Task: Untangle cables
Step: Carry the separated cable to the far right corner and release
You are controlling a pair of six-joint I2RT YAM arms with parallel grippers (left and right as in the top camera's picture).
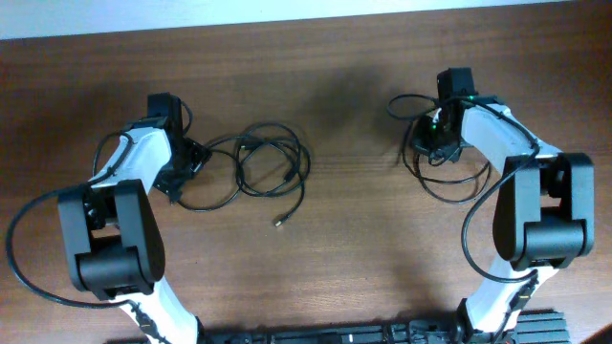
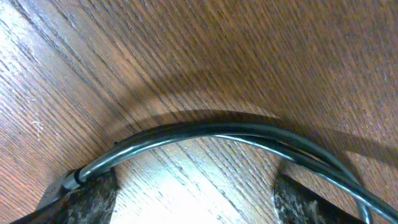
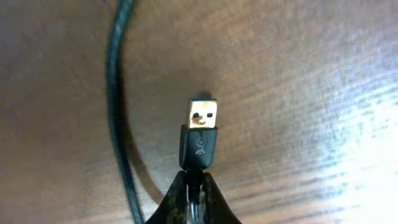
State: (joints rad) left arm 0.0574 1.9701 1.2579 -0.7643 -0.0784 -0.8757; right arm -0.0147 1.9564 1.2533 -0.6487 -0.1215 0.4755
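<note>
Brown wood-grain table carries everything you are working with. Your left tool stands open, its fingers both on the same side of a doubled black strand of the looped cable. That cable lies in loose coils just right of the tool, with a small plug end lying free toward the arm bases. Your right tool is clamped on the second cable right behind its USB plug, and another run of black cord curves past beside it.

Top-down overhead; wrist cams near cables
</note>
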